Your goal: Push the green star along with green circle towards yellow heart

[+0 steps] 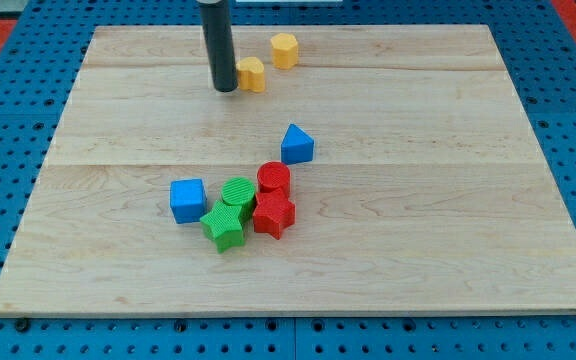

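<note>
The green star [224,227] lies below the board's centre, touching the green circle [238,193] just above it to the right. The yellow heart [252,74] lies near the view's top. My tip [225,88] is down on the board right beside the yellow heart's left side, far above the two green blocks.
A yellow hexagon [284,49] lies up and right of the heart. A red circle [274,179] and a red star [274,215] touch the green blocks on their right. A blue cube [188,199] lies left of them. A blue triangle [296,145] lies above the reds. The wooden board [448,200] carries all of them.
</note>
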Available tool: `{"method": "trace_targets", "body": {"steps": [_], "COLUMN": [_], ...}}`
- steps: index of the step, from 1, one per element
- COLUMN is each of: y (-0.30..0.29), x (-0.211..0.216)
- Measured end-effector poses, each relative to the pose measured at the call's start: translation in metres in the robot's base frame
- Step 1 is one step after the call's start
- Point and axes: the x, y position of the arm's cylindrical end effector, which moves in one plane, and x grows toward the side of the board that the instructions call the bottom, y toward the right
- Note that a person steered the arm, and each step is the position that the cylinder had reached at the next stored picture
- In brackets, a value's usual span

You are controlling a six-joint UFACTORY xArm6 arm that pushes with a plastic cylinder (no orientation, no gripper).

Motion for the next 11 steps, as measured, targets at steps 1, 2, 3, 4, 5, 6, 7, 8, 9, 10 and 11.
{"method": "trace_targets", "body": {"steps": [1,2,3,4,5,6,7,8,9,10,11], "y": [0.056,0.058,0.080,0.134,0.184,0.156,0.069,-0.010,-0.043,-0.077,-0.070], "x": [-0.001,-0.013,0.021,0.099,0.175,0.282,0.299,0.299,0.307,0.298,0.281]}}
